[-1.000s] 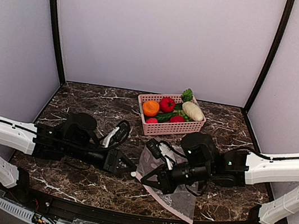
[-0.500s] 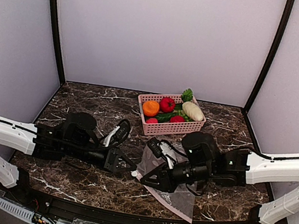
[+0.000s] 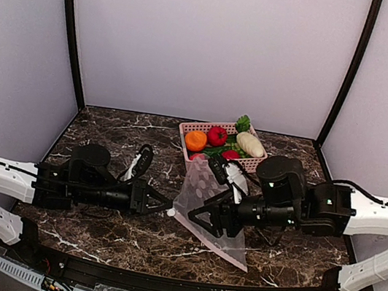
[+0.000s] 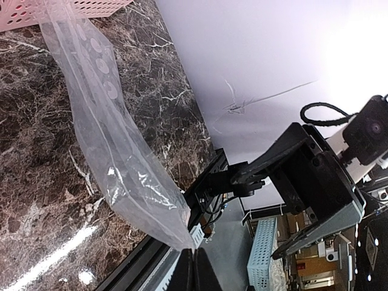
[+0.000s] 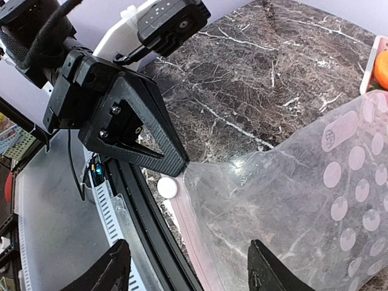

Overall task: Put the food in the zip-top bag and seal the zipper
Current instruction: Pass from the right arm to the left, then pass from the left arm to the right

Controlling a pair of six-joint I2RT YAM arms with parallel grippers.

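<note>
Left claw (image 5: 181, 159) is pinching one corner of the zip-top bag (image 5: 303, 200) at its tips. Right claw (image 5: 194, 273) is hanging wide open, bag just in front. Food (image 3: 217, 136) is sitting in the pink basket (image 3: 191, 124) past both claws, so filling and zipping are waiting.

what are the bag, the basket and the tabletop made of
Zip-top bag: thin clear plastic film, glossy, going by its creases, glare and see-through look.
Basket: probably rigid pink moulded plastic, matte, with slotted walls.
Tabletop: dark polished marble look, white veins, light reflections; real stone or laminate, I cannot tell.
</note>
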